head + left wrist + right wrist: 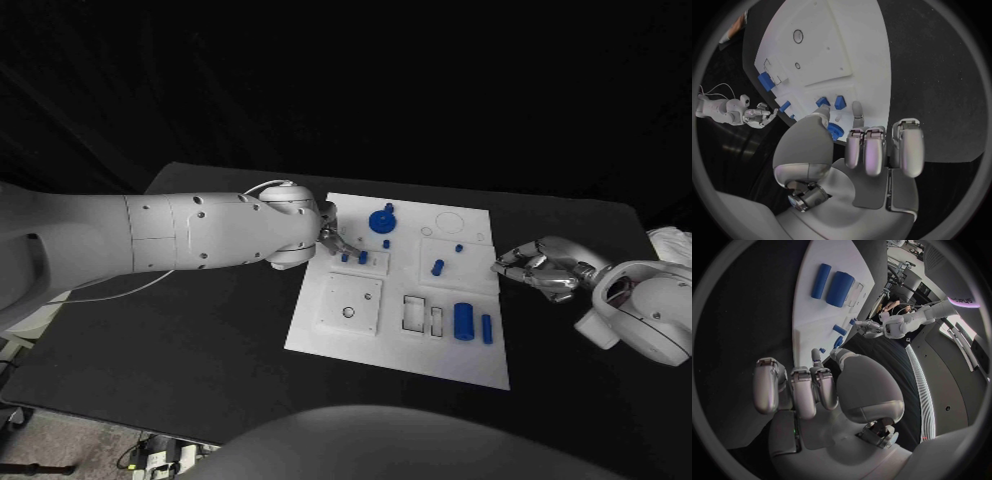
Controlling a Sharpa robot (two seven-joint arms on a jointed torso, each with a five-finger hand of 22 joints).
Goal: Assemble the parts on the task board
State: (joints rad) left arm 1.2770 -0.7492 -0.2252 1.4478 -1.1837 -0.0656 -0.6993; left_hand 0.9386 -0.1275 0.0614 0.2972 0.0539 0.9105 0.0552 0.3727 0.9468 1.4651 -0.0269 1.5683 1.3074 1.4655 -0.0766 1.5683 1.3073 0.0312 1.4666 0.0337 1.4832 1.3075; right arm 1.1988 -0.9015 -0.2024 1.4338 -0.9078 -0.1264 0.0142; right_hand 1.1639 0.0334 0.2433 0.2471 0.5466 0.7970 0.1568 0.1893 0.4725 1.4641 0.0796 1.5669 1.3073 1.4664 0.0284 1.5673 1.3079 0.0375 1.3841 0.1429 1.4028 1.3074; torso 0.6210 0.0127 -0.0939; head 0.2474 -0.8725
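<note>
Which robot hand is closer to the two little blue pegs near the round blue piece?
The left hand. Its fingers reach over the white task board beside the two small blue pegs, while the right hand waits off the board's right edge, holding nothing.

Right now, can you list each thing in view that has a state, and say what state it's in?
left hand: over the task board's left edge, fingers apart, holding nothing
right hand: beside the board's right edge, off it, holding nothing
task board: flat on the table
large blue cylinder: lying flat on the board
blue round part: on the board, unheld
</note>
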